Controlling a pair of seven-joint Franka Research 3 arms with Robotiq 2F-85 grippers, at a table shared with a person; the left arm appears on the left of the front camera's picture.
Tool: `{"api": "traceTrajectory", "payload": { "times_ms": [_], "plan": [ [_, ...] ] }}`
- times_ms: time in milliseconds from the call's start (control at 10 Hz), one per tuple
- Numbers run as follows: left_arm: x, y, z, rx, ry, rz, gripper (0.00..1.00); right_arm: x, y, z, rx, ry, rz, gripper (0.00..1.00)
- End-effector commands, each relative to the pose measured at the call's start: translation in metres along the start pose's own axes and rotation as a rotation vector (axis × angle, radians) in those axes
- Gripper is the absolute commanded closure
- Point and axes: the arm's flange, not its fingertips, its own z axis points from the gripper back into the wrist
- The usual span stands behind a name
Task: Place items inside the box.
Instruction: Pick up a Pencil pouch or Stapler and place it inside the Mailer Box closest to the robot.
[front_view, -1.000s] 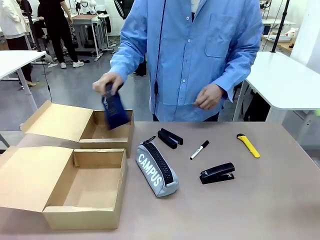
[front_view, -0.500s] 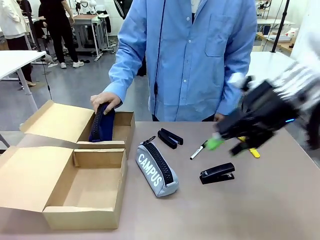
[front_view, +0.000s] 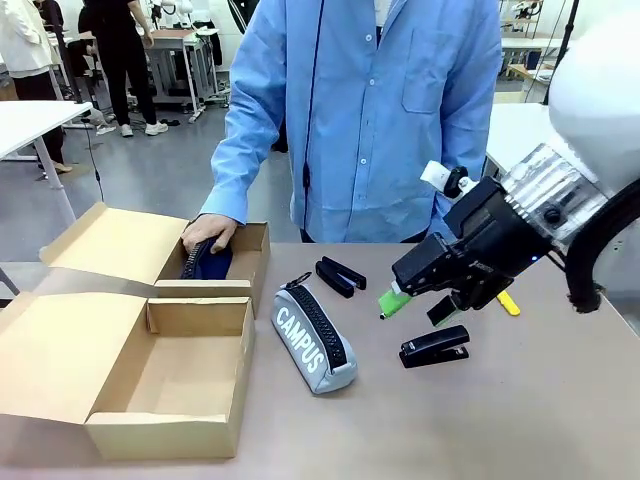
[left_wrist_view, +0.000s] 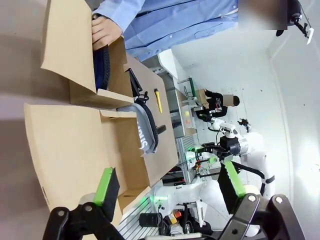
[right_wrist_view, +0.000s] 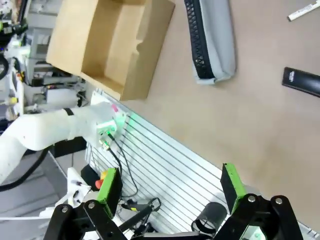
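Toward the worktop's (front_view: 560, 420) right edge, right gripper (front_view: 417, 306) hovers open-fingered above the near stapler (front_view: 434, 346): straddle its narrow width squarely before closing; left gripper (left_wrist_view: 169, 186) fingers also open.

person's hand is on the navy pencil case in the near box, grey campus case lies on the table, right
Not quite: the front view shows the hand on the navy pencil case in the far box, not the near box. The grey CAMPUS case does lie on the table.
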Motion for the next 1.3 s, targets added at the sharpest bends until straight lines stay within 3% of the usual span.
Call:
{"api": "traceTrajectory", "payload": {
  "times_ms": [0,200,500,800,1200],
  "plan": [
    [0.001,-0.002,0.000,-0.025,-0.013,-0.021,0.00,0.004,0.031,-0.047,-0.168,0.129,0.039,0.00],
    [0.001,-0.002,0.000,-0.025,-0.013,-0.021,0.00,0.023,0.058,-0.082,-0.301,0.065,0.037,0.00],
    [0.001,-0.002,0.000,-0.025,-0.013,-0.021,0.00,0.065,0.050,-0.118,-0.351,0.045,0.027,0.00],
    [0.001,-0.002,0.000,-0.025,-0.013,-0.021,0.00,0.087,0.049,-0.154,-0.395,0.045,0.110,0.00],
    [0.001,-0.002,0.000,-0.025,-0.013,-0.021,0.00,0.106,0.038,-0.205,-0.457,0.030,0.092,0.00]
  ]
}}
